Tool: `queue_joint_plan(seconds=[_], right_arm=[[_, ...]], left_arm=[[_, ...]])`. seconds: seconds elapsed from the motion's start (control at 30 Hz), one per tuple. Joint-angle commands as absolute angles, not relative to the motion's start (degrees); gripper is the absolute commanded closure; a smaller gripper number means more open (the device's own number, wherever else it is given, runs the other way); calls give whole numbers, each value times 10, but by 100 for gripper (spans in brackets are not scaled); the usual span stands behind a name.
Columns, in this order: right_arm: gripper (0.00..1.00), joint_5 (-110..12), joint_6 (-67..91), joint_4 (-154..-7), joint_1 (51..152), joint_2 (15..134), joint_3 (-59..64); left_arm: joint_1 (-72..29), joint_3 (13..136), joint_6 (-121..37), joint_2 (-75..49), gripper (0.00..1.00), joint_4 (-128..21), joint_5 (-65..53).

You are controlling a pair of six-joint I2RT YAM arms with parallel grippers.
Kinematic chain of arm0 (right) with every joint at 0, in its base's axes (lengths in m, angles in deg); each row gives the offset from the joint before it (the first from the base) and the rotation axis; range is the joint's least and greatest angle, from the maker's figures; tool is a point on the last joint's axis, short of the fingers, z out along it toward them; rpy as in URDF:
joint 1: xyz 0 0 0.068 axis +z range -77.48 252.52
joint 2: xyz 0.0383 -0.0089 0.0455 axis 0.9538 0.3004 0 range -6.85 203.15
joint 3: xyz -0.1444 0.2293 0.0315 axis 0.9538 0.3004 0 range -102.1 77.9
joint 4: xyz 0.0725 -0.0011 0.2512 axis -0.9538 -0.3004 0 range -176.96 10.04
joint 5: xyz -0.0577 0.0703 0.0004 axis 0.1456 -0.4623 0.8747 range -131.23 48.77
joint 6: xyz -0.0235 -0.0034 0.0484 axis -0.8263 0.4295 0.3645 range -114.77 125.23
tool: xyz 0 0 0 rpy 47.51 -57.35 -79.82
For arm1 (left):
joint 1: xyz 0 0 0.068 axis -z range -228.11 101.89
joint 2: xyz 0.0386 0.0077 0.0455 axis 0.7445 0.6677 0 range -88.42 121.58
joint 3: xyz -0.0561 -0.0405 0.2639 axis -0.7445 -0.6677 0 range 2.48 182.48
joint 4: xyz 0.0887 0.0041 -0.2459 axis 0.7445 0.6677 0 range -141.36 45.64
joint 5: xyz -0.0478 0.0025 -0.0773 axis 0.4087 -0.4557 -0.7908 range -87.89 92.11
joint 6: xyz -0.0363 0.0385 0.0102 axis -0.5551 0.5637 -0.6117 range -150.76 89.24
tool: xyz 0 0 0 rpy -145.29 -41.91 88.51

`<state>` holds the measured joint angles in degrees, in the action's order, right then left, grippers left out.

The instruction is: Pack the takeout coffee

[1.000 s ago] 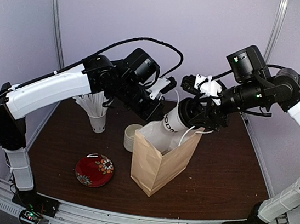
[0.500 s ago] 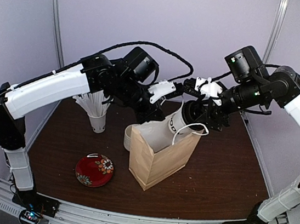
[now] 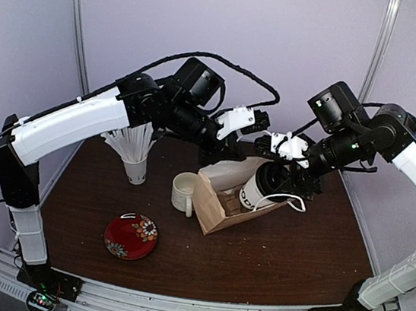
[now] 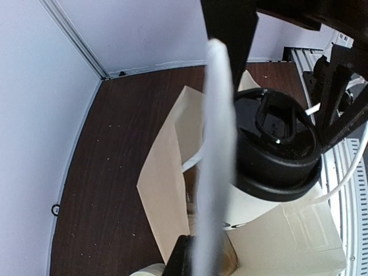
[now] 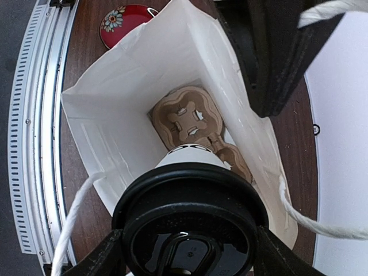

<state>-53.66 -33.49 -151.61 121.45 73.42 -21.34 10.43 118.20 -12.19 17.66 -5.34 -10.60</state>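
The tall white paper cup with black lettering (image 3: 249, 195), capped by its round black plastic lid (image 5: 190, 227), is clamped in the right gripper (image 3: 275, 181) at the mouth of a tilted brown paper bag (image 3: 215, 208). The bag's white cord handle (image 4: 215, 144) is pinched between the closed jaws of the left gripper (image 3: 223, 154). The dark brown wooden table (image 3: 295, 251) is enclosed by pale lilac walls (image 3: 286, 28).

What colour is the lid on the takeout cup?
The lid is black, clearest in the right wrist view.
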Motion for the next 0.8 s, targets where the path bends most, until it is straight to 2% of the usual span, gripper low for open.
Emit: queue_joint_plan(seconds=[0.0, 0.17, 0.2, 0.3, 0.37, 0.47, 0.6, 0.77], right_arm=[[56, -511, -345, -1501, 1228, 715, -178], [57, -497, -361, -1499, 1242, 707, -141], [57, -498, -364, -1501, 1246, 707, -136], [57, -497, -369, -1509, 1260, 705, -129], [57, -492, -374, -1513, 1269, 703, -125], [57, -485, -384, -1520, 1280, 699, -120], [57, -498, -395, -1541, 1290, 695, -129], [57, -491, -381, -1533, 1292, 695, -145]], left_arm=[[109, 1215, -99, 190, 100, -110, -116], [111, 1199, -108, 190, 96, -120, -121], [111, 1195, -109, 189, 93, -124, -119], [111, 1180, -116, 184, 62, -137, -117], [111, 1175, -123, 179, 51, -141, -117], [111, 1151, -132, 158, 39, -147, -127], [111, 1090, -153, 117, 30, -197, -132], [111, 1077, -170, 111, 31, -199, -120]])
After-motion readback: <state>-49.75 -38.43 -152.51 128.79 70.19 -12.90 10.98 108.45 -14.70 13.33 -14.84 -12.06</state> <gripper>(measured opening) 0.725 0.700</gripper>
